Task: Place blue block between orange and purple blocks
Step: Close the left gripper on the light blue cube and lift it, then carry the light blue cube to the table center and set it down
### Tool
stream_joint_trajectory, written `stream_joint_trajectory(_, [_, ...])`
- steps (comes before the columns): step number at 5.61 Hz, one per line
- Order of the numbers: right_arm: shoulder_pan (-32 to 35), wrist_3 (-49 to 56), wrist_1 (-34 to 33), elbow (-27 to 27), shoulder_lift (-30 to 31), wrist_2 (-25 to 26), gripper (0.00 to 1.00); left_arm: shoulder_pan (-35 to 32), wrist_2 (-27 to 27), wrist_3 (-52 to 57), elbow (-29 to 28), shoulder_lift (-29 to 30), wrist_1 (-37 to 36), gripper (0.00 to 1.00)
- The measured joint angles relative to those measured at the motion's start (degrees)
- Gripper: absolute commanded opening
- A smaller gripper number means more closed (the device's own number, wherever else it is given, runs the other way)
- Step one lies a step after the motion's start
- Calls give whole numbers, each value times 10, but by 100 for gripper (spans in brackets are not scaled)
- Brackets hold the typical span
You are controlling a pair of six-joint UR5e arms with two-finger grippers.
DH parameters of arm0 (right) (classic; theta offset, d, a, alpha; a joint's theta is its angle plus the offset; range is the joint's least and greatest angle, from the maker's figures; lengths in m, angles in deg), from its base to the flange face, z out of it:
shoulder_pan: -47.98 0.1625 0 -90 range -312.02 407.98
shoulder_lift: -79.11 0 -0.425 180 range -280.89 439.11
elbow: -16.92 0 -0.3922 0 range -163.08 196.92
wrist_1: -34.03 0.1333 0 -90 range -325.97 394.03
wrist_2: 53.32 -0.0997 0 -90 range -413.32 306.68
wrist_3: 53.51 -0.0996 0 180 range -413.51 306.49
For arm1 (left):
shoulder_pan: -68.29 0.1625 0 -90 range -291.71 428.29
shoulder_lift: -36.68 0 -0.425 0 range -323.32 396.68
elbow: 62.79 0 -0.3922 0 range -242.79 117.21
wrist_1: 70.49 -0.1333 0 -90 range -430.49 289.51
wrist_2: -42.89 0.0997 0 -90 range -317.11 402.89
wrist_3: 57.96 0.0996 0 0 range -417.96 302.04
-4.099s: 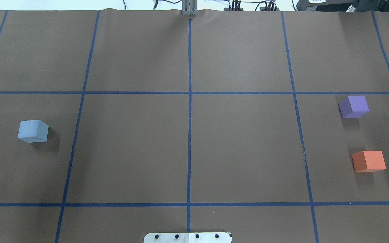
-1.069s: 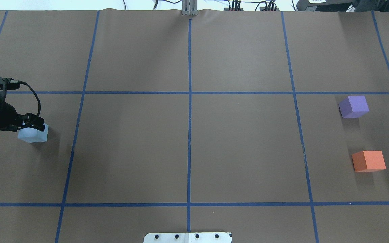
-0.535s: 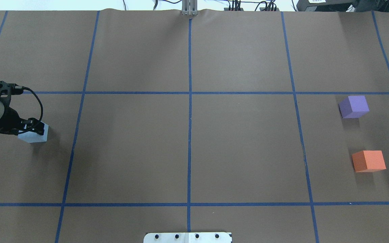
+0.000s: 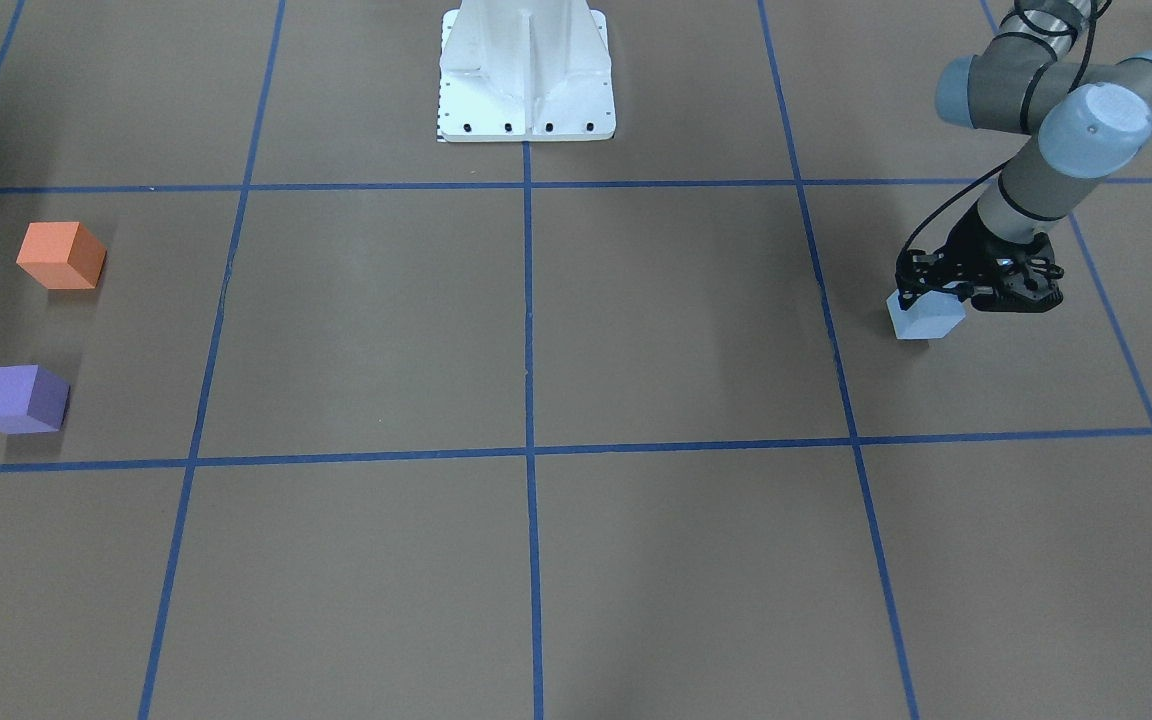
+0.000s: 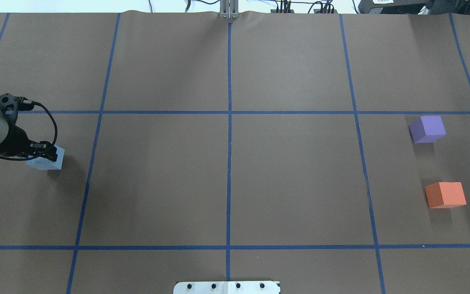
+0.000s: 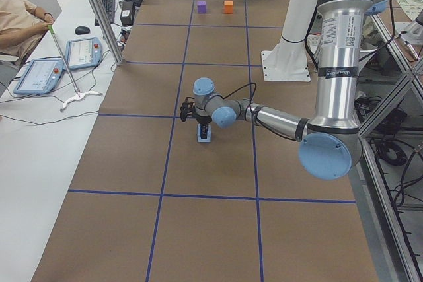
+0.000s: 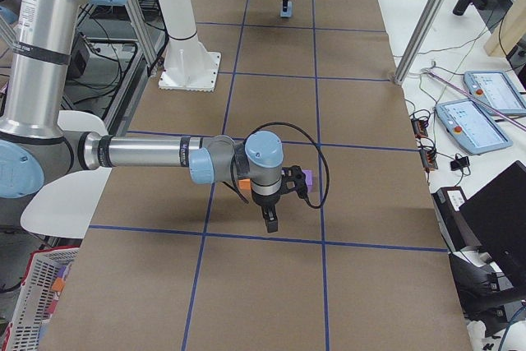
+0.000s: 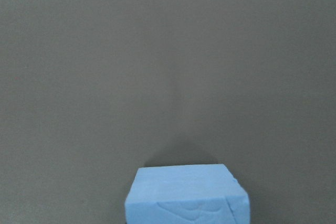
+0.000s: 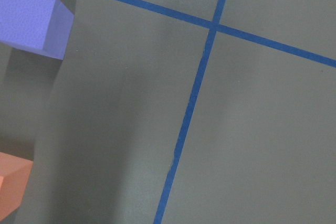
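Blue block (image 5: pixel 50 164), cubic, flat face up

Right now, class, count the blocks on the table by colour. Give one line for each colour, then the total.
blue block: 1
purple block: 1
orange block: 1
Total: 3

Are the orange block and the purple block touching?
Apart. The overhead view shows bare table between the purple block and the orange block.
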Motion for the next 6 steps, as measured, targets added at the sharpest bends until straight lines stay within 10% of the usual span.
stream_joint_trajectory(4, [0, 1, 1, 0, 0, -2, 100, 59, 10, -67, 5, 366, -372, 0])
stream_joint_trajectory(6, [0, 1, 1, 1, 0, -3, 100, 149, 67, -170, -148, 546, -375, 0])
